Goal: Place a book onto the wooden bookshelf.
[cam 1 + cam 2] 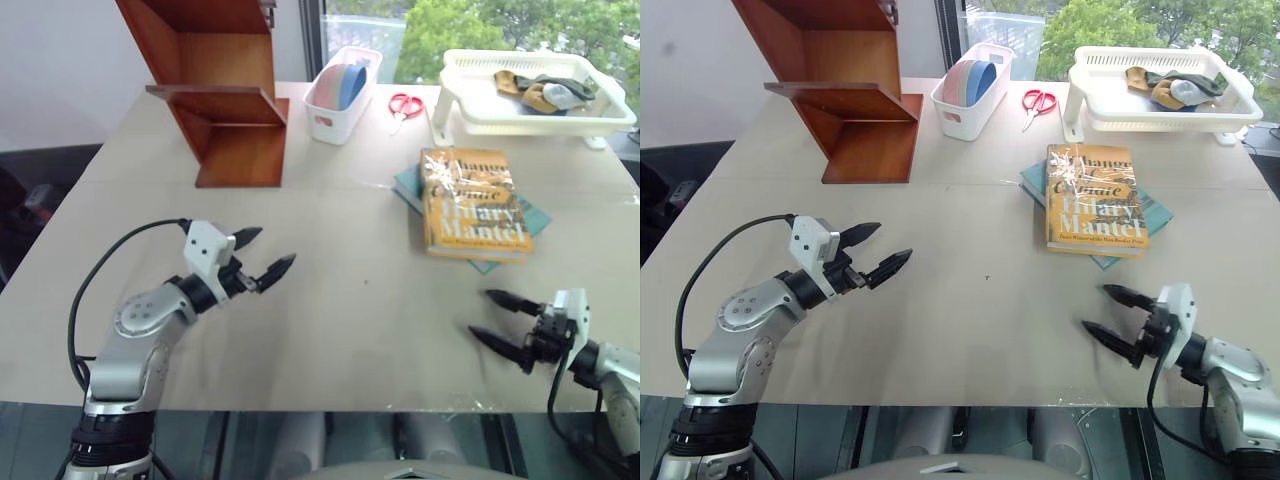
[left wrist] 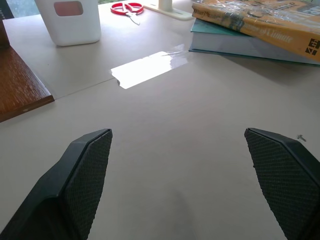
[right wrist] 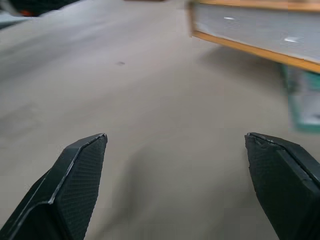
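Observation:
The book, a thick yellow-orange paperback with a glossy cover, lies flat on a thinner teal book right of the table's centre. The wooden bookshelf, reddish-brown with angled side panels, stands at the back left. My left gripper hovers open over the table's left front, pointing toward the book, nothing between its fingers. My right gripper is open near the front right edge, a short way in front of the book, also empty. The book's page edge appears ahead of the right fingers.
A white bin holding a blue and pink item stands beside the shelf. Red scissors lie behind the books. A white tray with cloth items sits at the back right. Bare tabletop spreads between the grippers.

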`<state>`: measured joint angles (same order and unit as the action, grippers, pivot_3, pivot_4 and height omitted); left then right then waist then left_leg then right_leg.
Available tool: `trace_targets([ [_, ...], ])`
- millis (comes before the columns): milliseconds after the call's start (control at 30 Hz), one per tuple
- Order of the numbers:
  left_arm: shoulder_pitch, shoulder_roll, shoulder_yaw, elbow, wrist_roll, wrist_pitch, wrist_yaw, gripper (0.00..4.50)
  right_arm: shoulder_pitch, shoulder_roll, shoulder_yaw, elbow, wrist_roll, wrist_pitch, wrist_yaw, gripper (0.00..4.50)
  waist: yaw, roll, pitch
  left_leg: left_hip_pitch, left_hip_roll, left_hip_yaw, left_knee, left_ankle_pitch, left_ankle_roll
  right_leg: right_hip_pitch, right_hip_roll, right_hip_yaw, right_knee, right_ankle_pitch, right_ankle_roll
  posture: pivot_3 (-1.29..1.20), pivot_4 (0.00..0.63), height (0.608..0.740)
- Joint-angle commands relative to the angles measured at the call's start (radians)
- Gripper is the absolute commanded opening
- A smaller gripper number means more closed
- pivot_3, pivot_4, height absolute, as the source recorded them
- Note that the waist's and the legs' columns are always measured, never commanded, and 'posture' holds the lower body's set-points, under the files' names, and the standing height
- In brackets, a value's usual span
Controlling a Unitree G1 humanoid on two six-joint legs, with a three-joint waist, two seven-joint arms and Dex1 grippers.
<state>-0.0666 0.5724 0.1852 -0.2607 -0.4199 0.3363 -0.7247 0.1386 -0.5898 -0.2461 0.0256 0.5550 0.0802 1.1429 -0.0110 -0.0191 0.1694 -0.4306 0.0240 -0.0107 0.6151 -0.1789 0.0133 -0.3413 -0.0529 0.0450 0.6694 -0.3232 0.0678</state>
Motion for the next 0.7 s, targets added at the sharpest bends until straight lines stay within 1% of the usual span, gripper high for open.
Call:
trace_targets([
  [33,-0.009,0.025,0.024,-0.064,-0.046,0.012,-0.026,4.46,-0.066,-0.023,-0.11,0.027,0.053,0.059,-0.105,4.5,-0.002,0.0,0.0,0.0,0.0,0.0,0.0,0.0,0.0,0.0,0.0,0.0,0.0,0.0,0.0,0.0,0.15,0.74],
  [133,-0.011,0.061,0.054,-0.097,-0.201,0.106,-0.125,4.46,-0.131,-0.021,-0.154,0.037,0.076,0.109,-0.18,4.5,-0.003,0.0,0.0,0.001,0.0,0.001,0.0,0.0,0.0,-0.001,0.0,0.002,0.002,0.0,0.0,0.0,0.15,0.74],
  [200,-0.024,0.082,0.07,-0.1,-0.251,0.137,-0.148,4.46,-0.176,-0.022,-0.173,0.057,0.062,0.137,-0.249,4.5,-0.003,0.0,0.0,0.0,0.0,0.002,0.0,0.0,0.0,-0.002,0.0,0.002,0.003,0.0,0.0,0.0,0.15,0.74],
  [300,-0.046,0.121,0.083,-0.096,-0.278,0.163,-0.17,4.46,-0.247,-0.04,-0.193,0.084,0.037,0.187,-0.351,4.5,-0.002,0.001,0.0,0.0,0.0,0.002,0.001,0.0,0.0,-0.002,0.001,0.002,0.003,0.0,0.0,0.0,0.15,0.74],
  [500,-0.077,0.183,0.109,-0.101,-0.32,0.194,-0.202,4.46,-0.349,-0.096,-0.244,0.114,0.049,0.265,-0.451,4.5,-0.002,0.001,0.001,-0.001,0.0,0.002,0.001,0.0,0.0,-0.003,0.0,0.002,0.003,0.0,0.0,0.0,0.15,0.74],
  [633,-0.106,0.226,0.129,-0.104,-0.362,0.219,-0.243,4.46,-0.45,-0.065,-0.245,0.122,0.04,0.324,-0.58,4.5,-0.005,0.001,0.001,0.0,0.0,0.003,0.001,0.0,0.0,-0.003,0.002,0.003,0.004,0.0,0.0,0.0,0.15,0.74],
  [700,-0.119,0.259,0.145,-0.107,-0.378,0.23,-0.265,4.46,-0.508,-0.046,-0.233,0.124,0.049,0.391,-0.65,4.5,-0.008,0.002,0.001,0.0,0.0,0.003,0.001,0.0,0.0,-0.003,0.003,0.004,0.004,0.0,0.0,0.0,0.15,0.74],
])
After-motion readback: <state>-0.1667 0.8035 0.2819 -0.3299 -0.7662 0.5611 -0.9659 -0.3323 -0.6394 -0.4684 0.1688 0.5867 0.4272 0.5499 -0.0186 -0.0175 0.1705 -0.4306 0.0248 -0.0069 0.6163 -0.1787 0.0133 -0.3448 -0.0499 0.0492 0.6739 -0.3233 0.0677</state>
